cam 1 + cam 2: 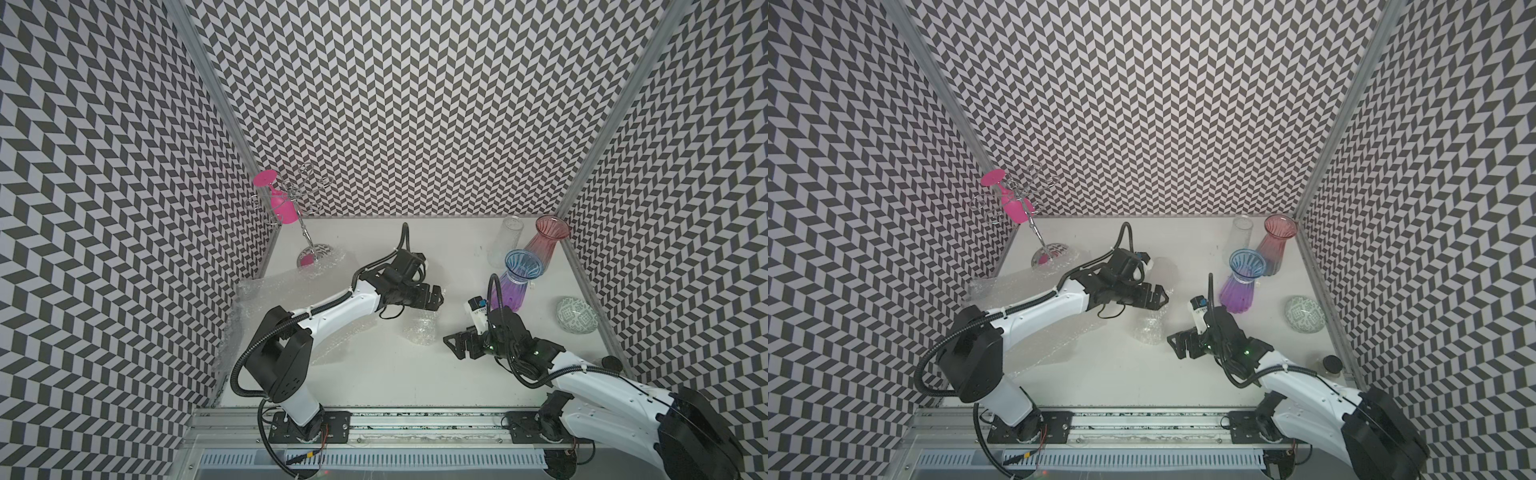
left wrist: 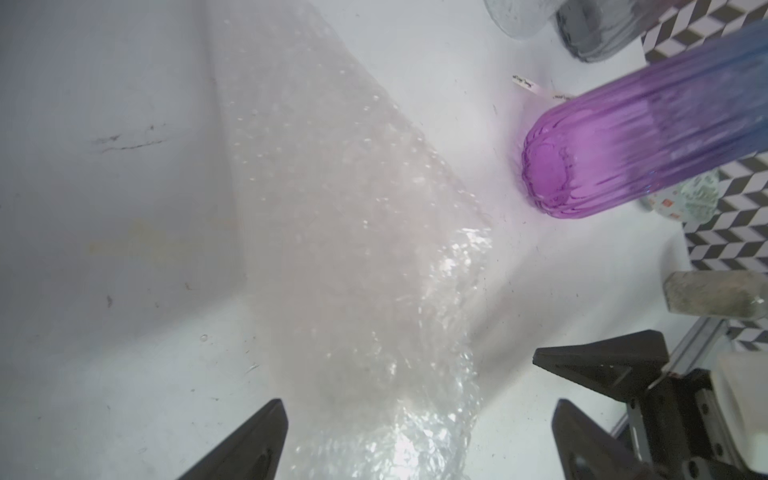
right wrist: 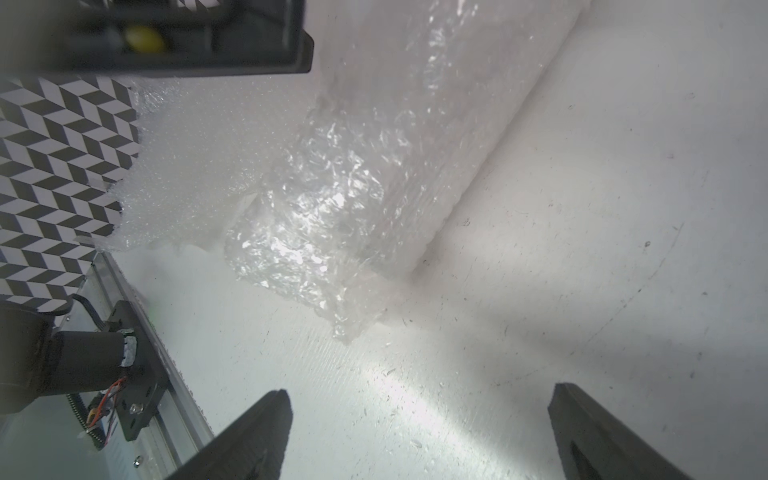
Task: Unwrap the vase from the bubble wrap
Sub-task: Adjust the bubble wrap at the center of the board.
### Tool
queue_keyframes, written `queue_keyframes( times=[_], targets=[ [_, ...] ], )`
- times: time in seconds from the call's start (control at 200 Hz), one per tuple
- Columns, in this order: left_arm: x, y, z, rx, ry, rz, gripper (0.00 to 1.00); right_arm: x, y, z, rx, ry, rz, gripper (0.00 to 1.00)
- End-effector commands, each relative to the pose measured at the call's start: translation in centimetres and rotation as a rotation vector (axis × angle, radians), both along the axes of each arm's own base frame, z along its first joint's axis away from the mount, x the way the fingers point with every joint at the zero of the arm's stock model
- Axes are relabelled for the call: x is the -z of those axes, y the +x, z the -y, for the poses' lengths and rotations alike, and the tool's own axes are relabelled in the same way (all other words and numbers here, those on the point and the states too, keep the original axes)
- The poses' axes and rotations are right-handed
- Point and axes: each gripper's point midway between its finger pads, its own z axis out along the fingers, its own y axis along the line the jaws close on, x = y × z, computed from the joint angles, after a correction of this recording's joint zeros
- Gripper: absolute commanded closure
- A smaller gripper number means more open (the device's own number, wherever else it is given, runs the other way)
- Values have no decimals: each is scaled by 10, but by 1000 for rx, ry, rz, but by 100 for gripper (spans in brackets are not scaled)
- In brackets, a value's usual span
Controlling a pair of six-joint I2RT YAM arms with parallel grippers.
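Both sets of fingers are spread and empty. The left gripper [image 1: 436, 297] sits just above the bubble wrap [image 1: 422, 328] roll lying mid-frame on the tabletop [image 1: 374, 374], and the right gripper [image 1: 451, 345] is to the right of its near end. Vase inside not discernible. Risk: tugging one loose edge could roll the bundle into the purple vase [image 1: 515, 286], right of centre, and tip it.
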Motion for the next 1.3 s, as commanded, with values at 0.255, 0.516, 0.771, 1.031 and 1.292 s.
queue_keyframes(
  times=[0.255,0.516,0.771,1.031,1.292],
  targets=[
    [61,0,1,13,308,35,0,-10,-8,12,53,55,33,1],
    [75,-1,-7,6,343,23,6,-12,-12,17,73,71,35,1],
    [62,-12,-22,-85,24,-147,30,-14,-17,9,27,106,33,0],
    [51,-26,-20,-133,-159,-246,32,-17,-20,-12,-40,125,44,0],
    [41,-35,-12,-134,-257,-293,31,-19,-15,-45,-127,136,88,3]
  ],
)
